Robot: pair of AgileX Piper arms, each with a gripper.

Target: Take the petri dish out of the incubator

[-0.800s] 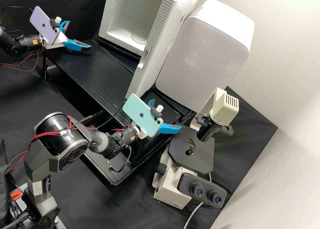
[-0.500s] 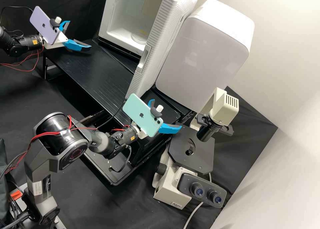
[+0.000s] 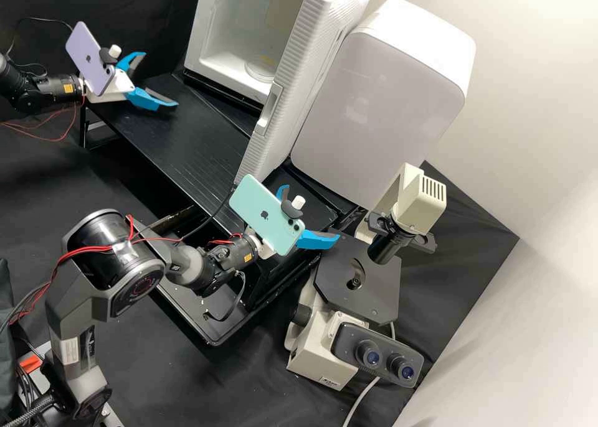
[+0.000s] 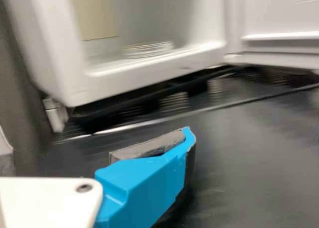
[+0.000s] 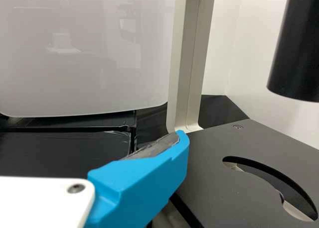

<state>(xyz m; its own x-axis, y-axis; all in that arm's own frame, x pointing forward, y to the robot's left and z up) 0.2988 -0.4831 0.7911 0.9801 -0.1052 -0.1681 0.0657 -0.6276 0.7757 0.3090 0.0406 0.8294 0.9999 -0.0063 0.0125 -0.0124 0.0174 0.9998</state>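
Note:
The clear petri dish (image 3: 261, 69) lies on the floor of the white incubator (image 3: 215, 47), whose door (image 3: 299, 72) stands swung open. In the left wrist view the dish (image 4: 147, 49) sits just behind the chamber's front lip. My left gripper (image 3: 152, 81) hovers open over the black shelf (image 3: 187, 134), to the left of the incubator's opening; one of its blue fingers (image 4: 149, 178) shows with a bare grey pad. My right gripper (image 3: 324, 231) is open with nothing in it, just left of the microscope stage (image 5: 239, 173), with one of its fingers (image 5: 149, 173) in sight.
A large white box (image 3: 380, 97) stands to the right of the open door. A microscope (image 3: 367, 290) occupies the bench's front right. The right arm's base (image 3: 106, 271) is at the front left. Red cables (image 3: 37, 119) trail at the far left.
My left gripper has moved right toward the incubator's opening and tilted a little. The right arm and the dish have stayed put.

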